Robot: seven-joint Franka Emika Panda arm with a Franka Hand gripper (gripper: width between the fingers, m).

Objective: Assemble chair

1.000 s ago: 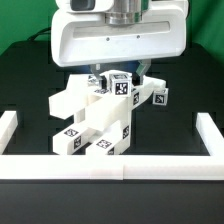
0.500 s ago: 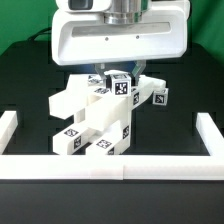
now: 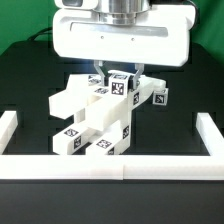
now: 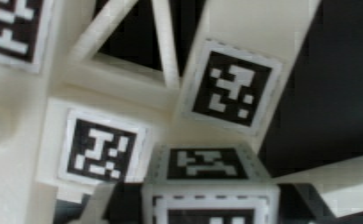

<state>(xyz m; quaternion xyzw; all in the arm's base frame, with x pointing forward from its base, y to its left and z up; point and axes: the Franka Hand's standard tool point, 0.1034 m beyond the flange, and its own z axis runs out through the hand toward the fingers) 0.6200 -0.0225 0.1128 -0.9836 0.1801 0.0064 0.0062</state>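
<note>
- One chair (image 3: pixel 95 125), part-built, sits mid-table on the black table (image 3: pixel 30 90), inside the low white border wall (image 3: pixel 60 165) and directly under the arm (image 3: pixel 120 35).
- Matte white plastic: chunky square bars, blocks and a flat panel. Square black-and-white tags (image 3: pixel 122 88) sit on the faces (blurred and close-up in the wrist view).
- The gripper (image 3: pixel 119 75) pinches the chair by its top tagged block, one finger on each side.
- A second ago the fingers stood wider. The chair hasn't shifted.
</note>
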